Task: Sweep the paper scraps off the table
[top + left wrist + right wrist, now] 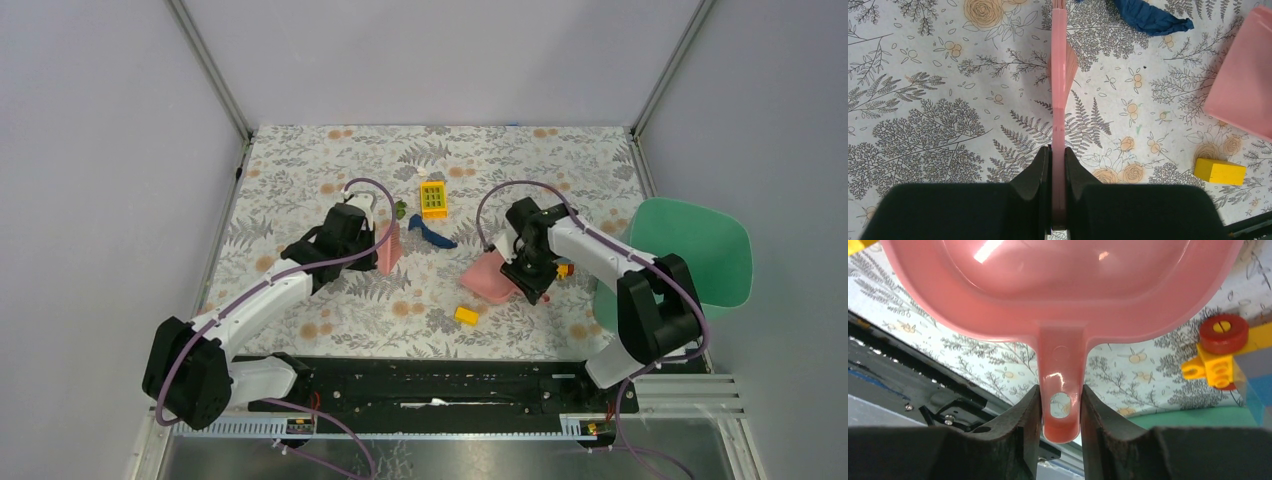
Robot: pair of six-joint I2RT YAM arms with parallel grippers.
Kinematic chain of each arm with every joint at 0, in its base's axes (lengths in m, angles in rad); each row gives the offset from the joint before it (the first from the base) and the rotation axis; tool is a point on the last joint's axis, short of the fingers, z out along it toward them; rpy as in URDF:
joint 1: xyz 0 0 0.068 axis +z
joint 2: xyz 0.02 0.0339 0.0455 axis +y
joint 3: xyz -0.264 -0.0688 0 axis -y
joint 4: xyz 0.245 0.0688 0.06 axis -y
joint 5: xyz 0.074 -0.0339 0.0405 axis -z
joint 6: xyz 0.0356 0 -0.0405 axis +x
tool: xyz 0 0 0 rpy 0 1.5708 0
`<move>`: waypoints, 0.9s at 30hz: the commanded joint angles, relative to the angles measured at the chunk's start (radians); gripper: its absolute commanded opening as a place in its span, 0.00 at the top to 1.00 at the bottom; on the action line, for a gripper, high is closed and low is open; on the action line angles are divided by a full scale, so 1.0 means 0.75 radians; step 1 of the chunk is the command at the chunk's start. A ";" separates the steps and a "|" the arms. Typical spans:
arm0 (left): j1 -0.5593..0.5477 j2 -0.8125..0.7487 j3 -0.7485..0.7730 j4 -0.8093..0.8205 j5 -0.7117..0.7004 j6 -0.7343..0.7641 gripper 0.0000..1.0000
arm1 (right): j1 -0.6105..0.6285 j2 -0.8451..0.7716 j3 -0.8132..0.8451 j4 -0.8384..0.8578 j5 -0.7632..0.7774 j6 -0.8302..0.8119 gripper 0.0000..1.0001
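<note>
Evidently ready to sweep, the left tool [1058, 162] clamps the brush [1060, 75], the right tool [1060, 407] pinches the dustpan [1058, 290] by its handle, with a dark blue paper scrap [432, 237] on the table [300, 170] at the dustpan's ten o'clock

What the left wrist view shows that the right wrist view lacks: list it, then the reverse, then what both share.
Only the left wrist: the left claw shut on the pink brush, seen edge-on, and a dark blue paper scrap beyond it. Only the right wrist: the right claw shut on the handle of the dustpan, a yellow block toy with a red wheel, and a strip of the green tray. Both: the dustpan and the printed table.
</note>
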 commanded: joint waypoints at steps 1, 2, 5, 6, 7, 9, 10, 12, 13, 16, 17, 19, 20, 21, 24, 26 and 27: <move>0.005 0.025 0.014 -0.062 -0.039 0.032 1.00 | 0.052 0.049 -0.039 0.142 0.075 0.028 0.85; 0.004 0.024 0.014 -0.061 -0.045 0.033 1.00 | 0.058 0.045 -0.050 0.163 0.083 0.034 0.79; 0.004 0.024 0.014 -0.062 -0.049 0.033 1.00 | 0.059 -0.012 -0.088 0.222 0.075 0.045 0.66; 0.004 0.024 0.015 -0.062 -0.048 0.033 1.00 | 0.058 -0.038 -0.106 0.245 0.073 0.041 0.61; 0.005 0.026 0.015 -0.061 -0.048 0.033 1.00 | 0.059 -0.066 -0.131 0.264 0.070 0.032 0.59; 0.004 0.030 0.017 -0.060 -0.045 0.035 1.00 | 0.060 -0.137 -0.186 0.292 0.041 -0.004 0.53; 0.005 0.033 0.018 -0.061 -0.042 0.036 1.00 | 0.059 -0.182 -0.224 0.315 0.032 -0.019 0.49; 0.005 0.043 0.019 -0.062 -0.034 0.037 1.00 | 0.059 -0.271 -0.304 0.373 0.021 -0.049 0.42; 0.004 0.048 0.021 -0.062 -0.027 0.037 1.00 | 0.059 -0.311 -0.352 0.399 0.019 -0.060 0.40; 0.005 0.060 0.027 -0.064 -0.024 0.039 1.00 | 0.059 -0.380 -0.427 0.444 0.021 -0.073 0.37; 0.004 0.061 0.030 -0.068 -0.025 0.039 1.00 | 0.059 -0.390 -0.446 0.451 0.023 -0.074 0.37; 0.007 0.060 0.029 -0.067 -0.029 0.039 1.00 | 0.059 -0.411 -0.491 0.491 0.032 -0.069 0.38; 0.006 0.058 0.028 -0.068 -0.028 0.039 1.00 | 0.060 -0.422 -0.513 0.515 0.033 -0.068 0.39; 0.004 0.057 0.026 -0.067 -0.031 0.039 1.00 | 0.060 -0.433 -0.529 0.539 0.034 -0.067 0.41; 0.004 0.056 0.026 -0.068 -0.031 0.038 1.00 | 0.058 -0.441 -0.540 0.588 0.050 -0.043 0.47; 0.005 0.057 0.026 -0.068 -0.030 0.037 1.00 | 0.059 -0.443 -0.515 0.591 0.058 -0.015 0.50; 0.005 0.058 0.026 -0.068 -0.031 0.037 1.00 | 0.060 -0.448 -0.499 0.587 0.064 -0.002 0.51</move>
